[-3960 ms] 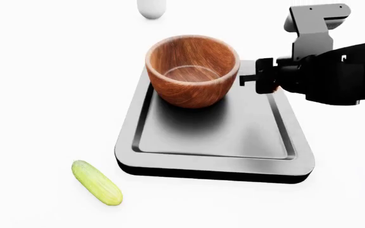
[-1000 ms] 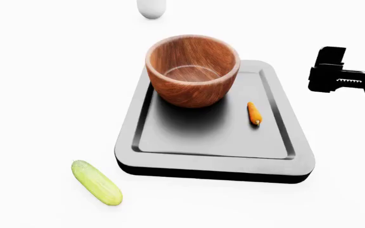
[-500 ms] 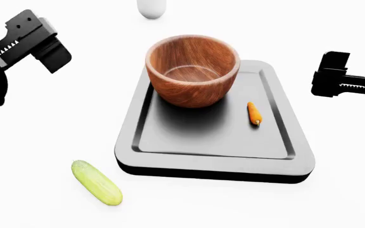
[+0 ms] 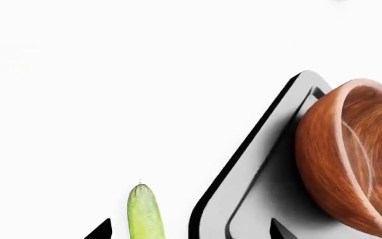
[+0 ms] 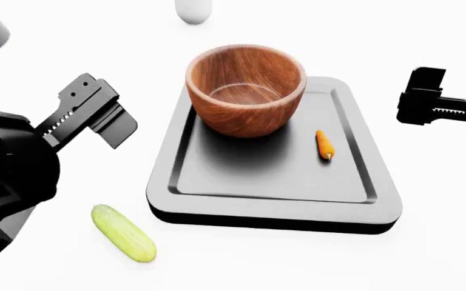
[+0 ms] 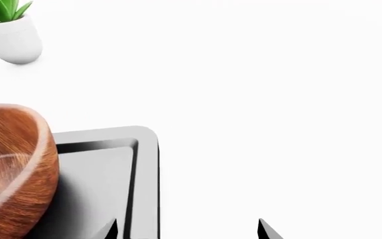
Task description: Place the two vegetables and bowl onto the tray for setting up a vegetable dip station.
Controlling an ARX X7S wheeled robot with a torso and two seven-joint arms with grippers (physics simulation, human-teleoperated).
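Left hand (image 5: 95, 118) hangs over the desk (image 5: 47, 73) to the left of the tray (image 5: 273, 182), above and a bit beyond the cucumber (image 5: 124, 233). Fingers spread wide, nothing between them, touching nothing. In the left wrist view only the two dark fingertips (image 4: 101, 230) show at the frame edge, well apart, with the cucumber (image 4: 144, 211) and the near tray (image 4: 244, 169) corner lying between them lower down.

Right hand (image 5: 423, 103) is off the right side of the tray, over bare desk. Also spread and empty; the right wrist view shows its fingertips (image 6: 264, 230) apart, one over the tray (image 6: 144, 164) rim, the other over desk. From the head camera it is seen side-on, so how wide it gapes there is hard to judge.

Bowl (image 5: 246, 88) sits upright on the far-left part of the tray, inside the rim, looks empty. It also shows in both wrist views (image 4: 350, 154) (image 6: 12, 164).

Carrot (image 5: 324, 145) lies flat on the tray floor, right of the bowl and apart from it, near the right rim, not touching it.

Cucumber is on the desk, off the tray, near its near-left corner, clear of the tray side, lying diagonal.

White potted plant (image 6: 10, 32) stands on the desk beyond the bowl, well apart from the tray.
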